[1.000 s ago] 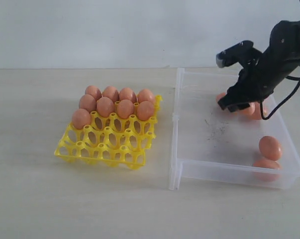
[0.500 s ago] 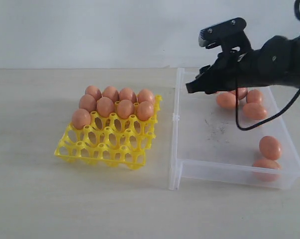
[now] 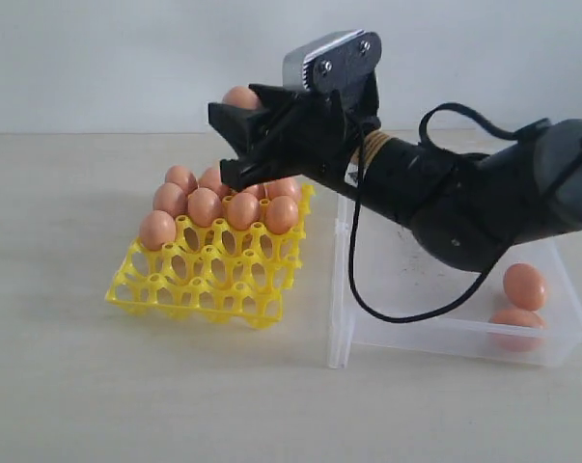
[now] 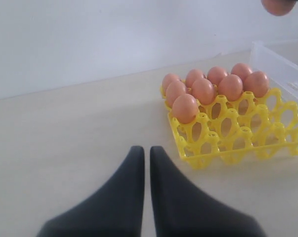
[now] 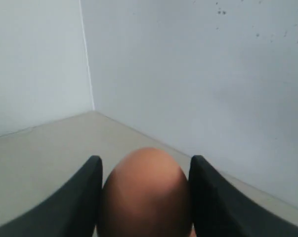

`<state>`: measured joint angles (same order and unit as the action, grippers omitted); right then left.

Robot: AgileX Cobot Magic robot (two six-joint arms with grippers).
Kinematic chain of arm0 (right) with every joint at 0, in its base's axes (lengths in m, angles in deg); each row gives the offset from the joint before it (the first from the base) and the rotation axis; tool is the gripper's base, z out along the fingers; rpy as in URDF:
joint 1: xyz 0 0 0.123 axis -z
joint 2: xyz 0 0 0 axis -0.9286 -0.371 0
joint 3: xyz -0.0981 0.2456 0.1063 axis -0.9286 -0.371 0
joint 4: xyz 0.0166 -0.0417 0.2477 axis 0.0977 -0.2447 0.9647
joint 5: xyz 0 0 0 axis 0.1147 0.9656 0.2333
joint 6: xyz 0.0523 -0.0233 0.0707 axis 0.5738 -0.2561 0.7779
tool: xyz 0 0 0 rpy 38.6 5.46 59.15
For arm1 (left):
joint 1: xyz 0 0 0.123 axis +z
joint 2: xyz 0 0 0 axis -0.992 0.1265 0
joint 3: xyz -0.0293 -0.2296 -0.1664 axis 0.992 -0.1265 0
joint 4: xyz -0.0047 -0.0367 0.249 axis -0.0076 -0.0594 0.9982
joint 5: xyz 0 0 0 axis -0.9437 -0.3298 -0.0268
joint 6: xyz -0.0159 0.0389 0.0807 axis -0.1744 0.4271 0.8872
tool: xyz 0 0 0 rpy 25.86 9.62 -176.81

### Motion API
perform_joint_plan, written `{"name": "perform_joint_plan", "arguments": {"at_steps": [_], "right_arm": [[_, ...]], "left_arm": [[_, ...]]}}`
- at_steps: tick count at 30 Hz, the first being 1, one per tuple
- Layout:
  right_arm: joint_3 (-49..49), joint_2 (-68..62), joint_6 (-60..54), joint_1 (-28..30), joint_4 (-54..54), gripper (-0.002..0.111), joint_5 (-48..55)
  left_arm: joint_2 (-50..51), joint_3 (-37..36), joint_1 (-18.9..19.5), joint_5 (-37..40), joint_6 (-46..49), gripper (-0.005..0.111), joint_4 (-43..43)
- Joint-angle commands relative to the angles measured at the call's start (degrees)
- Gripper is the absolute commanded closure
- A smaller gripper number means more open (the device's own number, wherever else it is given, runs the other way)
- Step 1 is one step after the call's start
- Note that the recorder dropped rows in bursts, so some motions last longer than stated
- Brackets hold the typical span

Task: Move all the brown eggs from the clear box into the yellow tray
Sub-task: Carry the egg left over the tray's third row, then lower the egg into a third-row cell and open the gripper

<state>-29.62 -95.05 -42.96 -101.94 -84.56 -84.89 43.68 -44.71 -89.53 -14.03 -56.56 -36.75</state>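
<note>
Fingers [image 5: 79, 197] of right gripper [image 5: 146, 163] sat clamped on one brown egg [image 3: 240, 96], long axis along them, above back row of yellow tray [image 3: 199, 307]. We judged empty cups [image 3: 213, 265] lay in nearer rows. Left gripper [image 4: 147, 158] pressed together, beside tray.

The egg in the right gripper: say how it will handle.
The egg looks smooth and rounded, so it could slip from the right gripper. Being an egg, it is probably rigid yet fragile. Freed outside a cup of the yellow tray, it would likely roll.
</note>
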Motion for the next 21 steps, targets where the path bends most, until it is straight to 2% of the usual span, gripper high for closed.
{"name": "perform_joint_plan", "arguments": {"at_steps": [1, 4, 12, 21], "right_arm": [[4.36, -6.81, 2.53, -0.06, -8.93, 0.109, -2.91], [10.47, -12.42, 6.98, -0.06, -11.76, 0.109, -2.94], [19.06, -21.90, 13.88, -0.06, -13.92, 0.109, -0.75], [21.92, -23.66, 15.85, -0.29, -17.73, 0.109, 5.05]], "left_arm": [[-0.17, -0.22, -0.34, -0.11, 0.01, 0.103, 0.09], [-0.17, -0.22, -0.34, -0.11, 0.01, 0.103, 0.09], [-0.17, -0.22, -0.34, -0.11, 0.01, 0.103, 0.09], [-0.17, -0.22, -0.34, -0.11, 0.01, 0.103, 0.09]]}}
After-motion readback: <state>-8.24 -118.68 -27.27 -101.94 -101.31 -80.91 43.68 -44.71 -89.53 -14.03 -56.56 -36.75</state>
